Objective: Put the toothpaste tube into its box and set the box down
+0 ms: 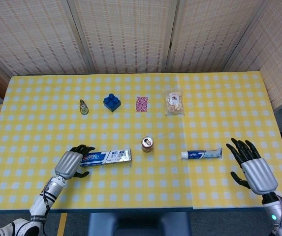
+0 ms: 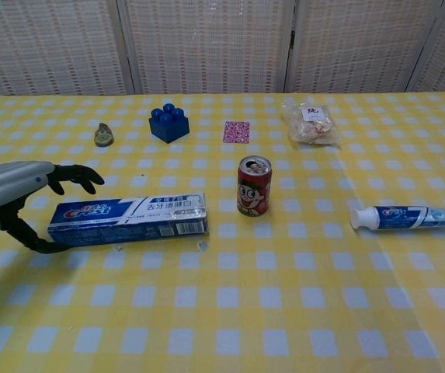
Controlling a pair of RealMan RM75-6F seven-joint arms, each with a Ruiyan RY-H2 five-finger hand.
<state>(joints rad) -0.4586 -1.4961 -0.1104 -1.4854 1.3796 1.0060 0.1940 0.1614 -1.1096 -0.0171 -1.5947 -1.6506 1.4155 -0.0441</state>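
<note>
With its fingers spread around the near-left end of the toothpaste box (image 2: pixel 129 221), the left hand (image 1: pixel 72 162) looks set to grasp but hasn't clamped — in the chest view the upper fingers (image 2: pixel 78 176) arch just over the box's end and the thumb sits low at its front edge. Contact can't be confirmed from either view, so I'd call it released, holding nothing.

Box lies flat well back from the front edge of the desk (image 1: pixel 42 98), left of centre, long axis parallel to that edge. Whether the far end flap is open can't be read here.

Right hand (image 1: pixel 251 167) is near the front-right corner, fingers apart, empty, just beside the tail of the toothpaste tube (image 1: pixel 201 154) but apart from it. Tube lies flat, cap pointing toward the box — a sensible lineup for cap-first insertion, my guess.

Between box and tube stands a small red can (image 2: pixel 253 185), upright — a likely knock-over risk when the two are brought together.

Toward the back edge: blue brick (image 1: pixel 111 102), tape dispenser (image 1: pixel 83 107), pink patterned card (image 1: pixel 141 103), snack bag (image 1: pixel 173 103). All well apart from the working zone.
</note>
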